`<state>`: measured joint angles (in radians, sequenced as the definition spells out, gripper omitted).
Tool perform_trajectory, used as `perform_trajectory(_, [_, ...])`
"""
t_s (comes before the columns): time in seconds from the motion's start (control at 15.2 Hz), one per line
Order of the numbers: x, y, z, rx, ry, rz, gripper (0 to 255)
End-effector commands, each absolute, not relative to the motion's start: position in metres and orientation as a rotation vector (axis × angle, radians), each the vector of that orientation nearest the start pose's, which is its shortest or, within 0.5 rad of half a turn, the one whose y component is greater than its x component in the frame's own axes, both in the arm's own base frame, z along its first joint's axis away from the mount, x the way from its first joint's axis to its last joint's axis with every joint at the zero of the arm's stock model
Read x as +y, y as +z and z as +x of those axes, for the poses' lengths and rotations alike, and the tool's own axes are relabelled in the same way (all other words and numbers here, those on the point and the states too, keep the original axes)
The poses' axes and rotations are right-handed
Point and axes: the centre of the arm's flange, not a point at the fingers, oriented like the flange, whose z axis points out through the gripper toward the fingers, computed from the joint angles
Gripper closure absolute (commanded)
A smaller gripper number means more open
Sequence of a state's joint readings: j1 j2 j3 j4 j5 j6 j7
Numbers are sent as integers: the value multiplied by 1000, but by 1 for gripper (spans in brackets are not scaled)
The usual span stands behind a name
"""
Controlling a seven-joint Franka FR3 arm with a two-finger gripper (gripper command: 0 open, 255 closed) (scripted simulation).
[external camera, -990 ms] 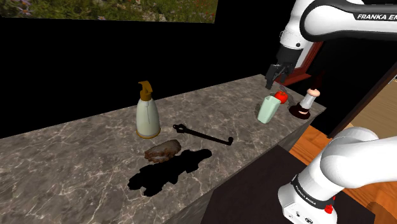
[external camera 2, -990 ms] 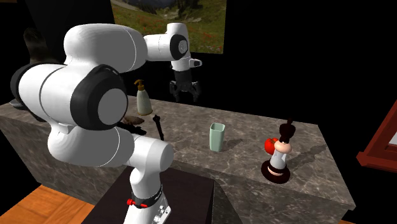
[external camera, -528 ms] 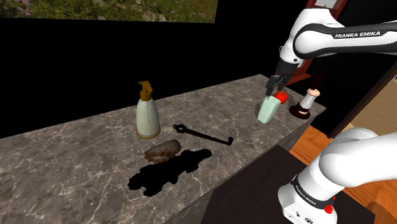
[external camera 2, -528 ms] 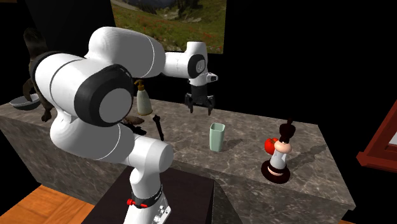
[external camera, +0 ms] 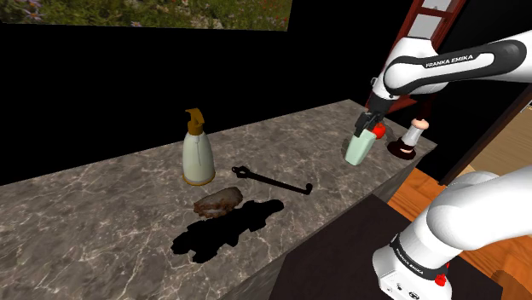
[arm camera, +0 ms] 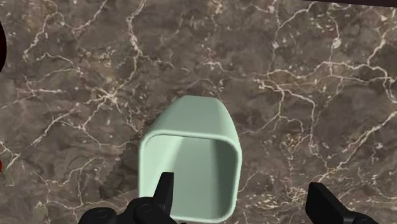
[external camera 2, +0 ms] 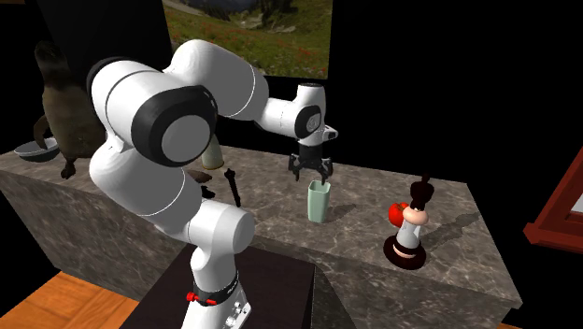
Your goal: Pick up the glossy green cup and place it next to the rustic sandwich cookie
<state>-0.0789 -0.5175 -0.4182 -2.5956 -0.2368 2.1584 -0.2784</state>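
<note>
A pale green glossy cup (external camera: 358, 150) (external camera 2: 319, 202) stands upright near the marble counter's far right end in the shoulder view. My black gripper (external camera: 368, 126) (external camera 2: 311, 172) hangs open just above its rim. In the wrist view the cup's mouth (arm camera: 191, 159) lies below the gripper (arm camera: 242, 203). One fingertip (arm camera: 164, 189) is over the opening, and the other fingertip (arm camera: 321, 200) is well outside the rim; neither touches the cup. The brown, lumpy sandwich cookie (external camera: 218, 202) lies mid-counter near the front edge, far from the cup.
A soap dispenser (external camera: 198, 153) stands behind the cookie. A thin black tool (external camera: 271, 180) (external camera 2: 234, 187) lies between cookie and cup. A figurine (external camera: 407, 139) (external camera 2: 409, 229) and a red ball (external camera: 376, 129) stand close beside the cup. The counter's edge (external camera: 401, 175) is near.
The gripper has travelled toward the cup and come down to just above its rim, still open. Nothing on the counter has moved.
</note>
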Motion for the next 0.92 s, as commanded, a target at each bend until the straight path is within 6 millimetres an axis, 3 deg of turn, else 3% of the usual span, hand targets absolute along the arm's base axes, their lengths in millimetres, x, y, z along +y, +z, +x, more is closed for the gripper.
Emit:
perform_trajectory(0.0, [-195, 406, 341, 73, -84, -3157, 0])
perform_trajectory(0.26, [-195, 382, 342, 73, -84, -3157, 0])
perform_trajectory(0.79, [-195, 382, 342, 73, -84, -3157, 0])
perform_trajectory(0.86, [-195, 382, 342, 73, -84, -3157, 255])
